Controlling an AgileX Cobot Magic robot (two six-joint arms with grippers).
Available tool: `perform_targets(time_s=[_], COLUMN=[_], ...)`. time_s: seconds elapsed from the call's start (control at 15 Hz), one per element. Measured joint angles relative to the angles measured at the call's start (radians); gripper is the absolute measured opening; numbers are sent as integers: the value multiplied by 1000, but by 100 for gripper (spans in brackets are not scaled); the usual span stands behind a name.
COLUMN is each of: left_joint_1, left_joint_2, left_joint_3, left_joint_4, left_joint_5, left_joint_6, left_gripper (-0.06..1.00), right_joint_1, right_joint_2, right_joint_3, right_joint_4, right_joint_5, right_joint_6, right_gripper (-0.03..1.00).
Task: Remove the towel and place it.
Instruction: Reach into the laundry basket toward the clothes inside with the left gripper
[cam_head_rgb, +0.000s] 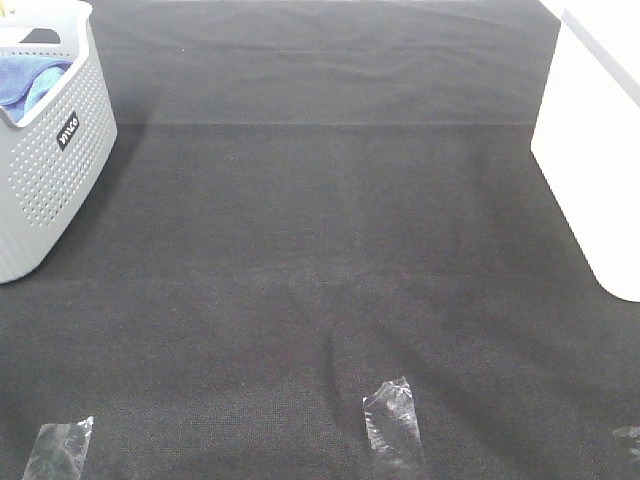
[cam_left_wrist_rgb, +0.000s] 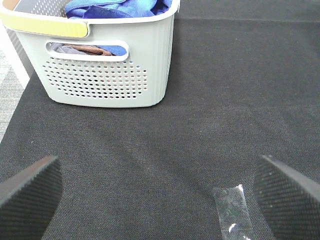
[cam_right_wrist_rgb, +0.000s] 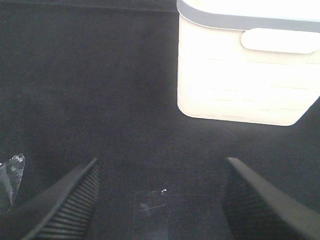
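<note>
From the high camera, the royal-blue fuzzy microfibre towel (cam_head_rgb: 28, 82) lay bunched inside the grey perforated plastic basket (cam_head_rgb: 50, 190) at the far left of the black cloth-covered table (cam_head_rgb: 320, 250). A tall white plastic bin (cam_head_rgb: 590, 150) stood at the far right. Neither arm showed in this view.

Over to the left wrist camera: the left end effector (cam_left_wrist_rgb: 160, 195) was spread wide with nothing between its dark ribbed fingers (cam_left_wrist_rgb: 30, 192). The basket (cam_left_wrist_rgb: 110, 75) sat straight ahead of it, well apart, and the towel (cam_left_wrist_rgb: 120, 7) was heaped above the rim. It was too crumpled to read a long axis.

The right wrist camera: the right end effector (cam_right_wrist_rgb: 160, 200) was only partly open and empty, and it faced the white bin (cam_right_wrist_rgb: 245, 75). No towel was in its sight.

So the towel lay on the left arm's side, and that arm looked the nearer one. My read was a reach forward and down over the rim.
</note>
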Motion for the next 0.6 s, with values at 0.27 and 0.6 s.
perform_targets(time_s=[0.27, 0.6], left_joint_1=[0, 0], left_joint_2=[0, 0], left_joint_3=[0, 0], left_joint_4=[0, 0], left_joint_5=[0, 0], left_joint_6=[0, 0], left_gripper=[99, 99], right_joint_1=[0, 0], right_joint_2=[0, 0], right_joint_3=[0, 0], right_joint_4=[0, 0], right_joint_5=[0, 0], right_joint_6=[0, 0], right_gripper=[70, 70])
